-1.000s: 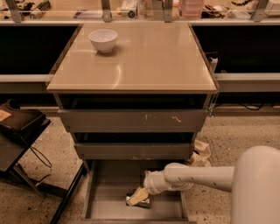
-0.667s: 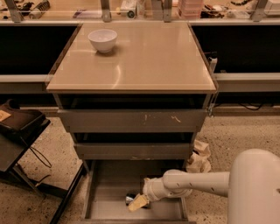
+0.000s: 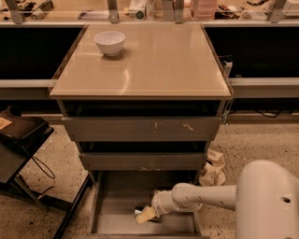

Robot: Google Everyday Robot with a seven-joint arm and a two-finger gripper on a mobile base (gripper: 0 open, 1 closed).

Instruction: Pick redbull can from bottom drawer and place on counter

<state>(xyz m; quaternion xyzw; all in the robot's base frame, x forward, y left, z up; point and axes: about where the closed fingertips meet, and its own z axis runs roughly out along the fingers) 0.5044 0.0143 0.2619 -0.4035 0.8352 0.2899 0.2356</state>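
We're in what looks like a lab or workshop. A grey metal drawer cabinet [image 3: 140, 128] with a glossy beige counter [image 3: 163, 65] stands on a speckled hard floor [image 3: 261, 144]. Behind it a long shelf [image 3: 187, 9] with metal posts is crowded with clutter. A cable [image 3: 266, 113] trails under the bench at right, and a black stand [image 3: 21, 135] sits at left. The robot's gripper [image 3: 145, 214] is low in the open bottom drawer [image 3: 117, 224].

The end effector [image 3: 146, 214], low in the bottom drawer [image 3: 114, 201], hides most of the redbull can [image 3: 138, 213], the drawer front is cut off by the lower edge, and the shelf clutter [image 3: 140, 6] behind the counter [image 3: 159, 60] is too small to name.
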